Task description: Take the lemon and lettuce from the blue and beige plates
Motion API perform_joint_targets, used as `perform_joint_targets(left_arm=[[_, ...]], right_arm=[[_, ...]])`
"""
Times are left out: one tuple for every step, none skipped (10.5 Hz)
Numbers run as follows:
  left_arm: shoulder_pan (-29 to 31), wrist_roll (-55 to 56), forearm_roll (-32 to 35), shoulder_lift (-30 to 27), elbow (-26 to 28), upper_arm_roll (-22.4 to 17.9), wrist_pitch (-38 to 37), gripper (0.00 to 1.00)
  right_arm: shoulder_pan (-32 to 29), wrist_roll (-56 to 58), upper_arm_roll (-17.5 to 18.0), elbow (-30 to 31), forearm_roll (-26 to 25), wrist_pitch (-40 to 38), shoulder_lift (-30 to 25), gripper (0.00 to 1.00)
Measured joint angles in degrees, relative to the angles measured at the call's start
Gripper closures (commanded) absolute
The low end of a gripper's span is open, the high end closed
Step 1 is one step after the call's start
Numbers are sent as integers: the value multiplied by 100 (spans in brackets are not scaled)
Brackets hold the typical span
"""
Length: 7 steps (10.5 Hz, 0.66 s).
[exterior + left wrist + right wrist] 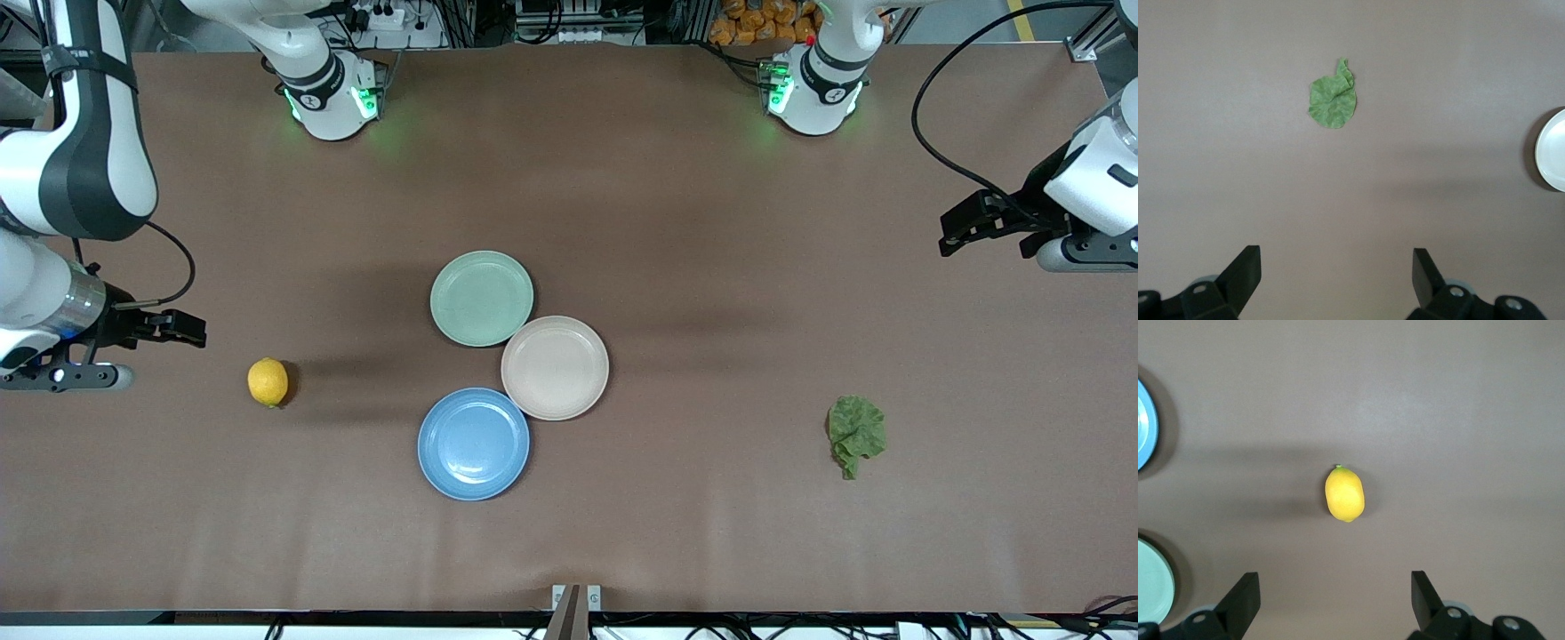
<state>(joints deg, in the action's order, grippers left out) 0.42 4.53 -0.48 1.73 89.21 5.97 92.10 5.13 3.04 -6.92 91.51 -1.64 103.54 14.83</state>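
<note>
The lemon (268,381) (1345,495) lies on the bare table toward the right arm's end, on no plate. The lettuce (856,433) (1333,103) lies on the bare table toward the left arm's end. The blue plate (473,443) (1143,427) and the beige plate (555,366) (1553,150) sit empty mid-table, touching each other. My right gripper (178,327) (1336,587) hangs open and empty over the table beside the lemon. My left gripper (965,229) (1336,267) hangs open and empty over the table's end, well apart from the lettuce.
A mint-green plate (481,298) (1153,581), also empty, touches the beige plate and lies farther from the front camera than the other two. Brown table surface (711,533) surrounds everything. My arms come in from the table's two ends.
</note>
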Motion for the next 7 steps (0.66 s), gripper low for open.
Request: perform_joint_targets(left_arm=[[0, 0, 0, 1, 0, 1, -2, 0], [-1, 0, 0, 2, 0, 6, -3, 0], [-2, 0, 0, 5, 0, 16, -6, 0], [-4, 0, 0, 12, 0, 25, -7, 0], [-4, 0, 0, 18, 0, 25, -8, 0], [-4, 0, 0, 24, 0, 26, -9, 0], [-5, 0, 0, 27, 0, 28, -10, 0]], right_arm=[[-1, 0, 16, -93, -14, -68, -4, 0], [-4, 0, 23, -185, -29, -96, -8, 0], [-17, 0, 25, -282, -37, -155, -13, 0], [-33, 0, 27, -384, -39, -270, -19, 0], [-47, 20, 37, -488, -41, -412, -28, 0], [-55, 52, 56, -584, -41, -558, -39, 0], [-58, 71, 73, -677, -42, -708, -62, 0]])
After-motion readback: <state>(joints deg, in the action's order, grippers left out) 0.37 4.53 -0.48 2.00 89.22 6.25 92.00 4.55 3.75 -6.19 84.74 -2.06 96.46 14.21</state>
